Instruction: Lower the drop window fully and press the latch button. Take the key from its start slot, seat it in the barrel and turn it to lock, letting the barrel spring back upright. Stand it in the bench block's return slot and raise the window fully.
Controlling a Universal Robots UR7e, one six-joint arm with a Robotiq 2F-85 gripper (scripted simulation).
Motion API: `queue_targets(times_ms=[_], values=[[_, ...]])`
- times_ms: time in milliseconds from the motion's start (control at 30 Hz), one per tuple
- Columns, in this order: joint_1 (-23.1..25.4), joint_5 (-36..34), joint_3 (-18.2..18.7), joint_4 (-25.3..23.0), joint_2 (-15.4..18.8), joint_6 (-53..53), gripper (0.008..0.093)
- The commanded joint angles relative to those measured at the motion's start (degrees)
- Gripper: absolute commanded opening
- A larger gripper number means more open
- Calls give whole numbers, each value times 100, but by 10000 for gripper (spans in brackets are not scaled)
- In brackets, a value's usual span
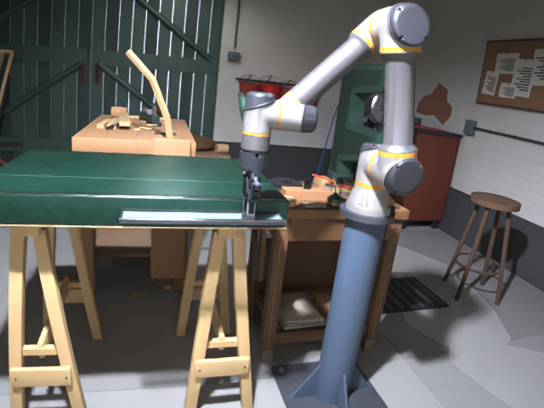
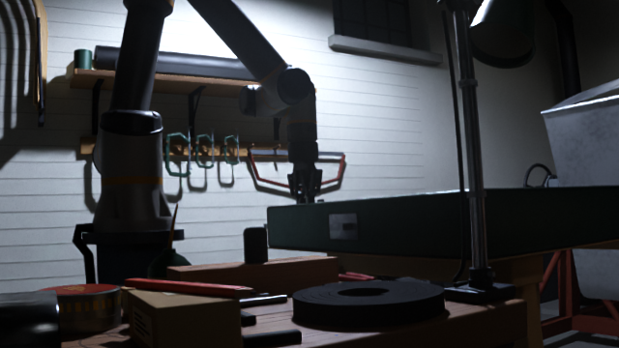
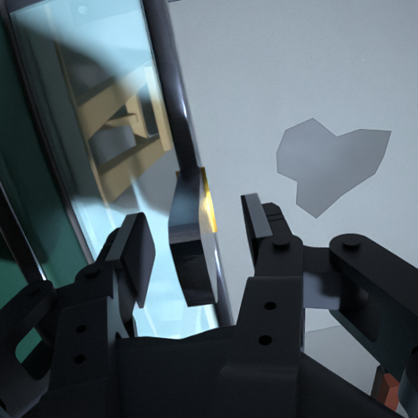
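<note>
The window's pull tab (image 3: 192,221), dark with a yellow edge, stands between the fingers of my gripper (image 3: 194,233). The gripper (image 1: 250,206) is open and holds nothing. It points down at the right end of the drop window (image 1: 184,216), a pale glass pane in a dark frame along the near edge of the green door panel (image 1: 123,184). The pane (image 3: 103,158) runs away to the left of the tab. A grey plate with a slot (image 2: 343,226) sits on the panel's end face. The key is a dark upright piece (image 2: 255,244) standing in the wooden bench block (image 2: 256,273).
A workbench (image 1: 325,206) with tools stands behind the panel, next to the arm's blue pedestal (image 1: 347,307). The panel rests on wooden sawhorses (image 1: 219,316). A black ring (image 2: 367,302) and a lamp post (image 2: 471,145) stand on the bench. A stool (image 1: 487,246) is far right.
</note>
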Motion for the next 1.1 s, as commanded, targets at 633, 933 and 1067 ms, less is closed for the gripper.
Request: queue_targets(times_ms=[633,933,1067], values=[[0,0,-59,170,-120,0,480],[0,0,-149,425,-284,0,480],[0,0,-176,501,-330,0,480]])
